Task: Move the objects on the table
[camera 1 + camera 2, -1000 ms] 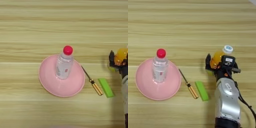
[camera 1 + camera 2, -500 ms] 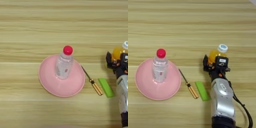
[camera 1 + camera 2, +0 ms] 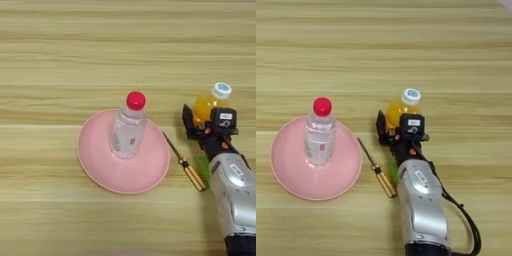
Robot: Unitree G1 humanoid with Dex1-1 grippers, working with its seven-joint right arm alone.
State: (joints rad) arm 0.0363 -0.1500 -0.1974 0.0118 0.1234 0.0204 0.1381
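Bottles: we count two, a clear bottle (image 3: pixel 129 131) to our gripper's left and a juice bottle (image 3: pixel 399 108) right at the gripper (image 3: pixel 397 131).
Plates: we see one, a pink plate (image 3: pixel 100 167), left of the gripper.
Screwdrivers: we count one screwdriver (image 3: pixel 377 169), just left of the forearm.
Green things: we see one green thing (image 3: pixel 202 167), mostly hidden under the forearm.
Grippers: we have one.
Tables: one table (image 3: pixel 60 60).

Large bottle (image 3: pixel 319 132) upright on plate (image 3: pixel 286 175) at table's (image 3: pixel 456 60) left, screwdriver (image 3: pixel 376 167) at plate's three o'clock, small bottle (image 3: pixel 401 107) at screwdriver's one o'clock, within hand (image 3: pixel 398 131).
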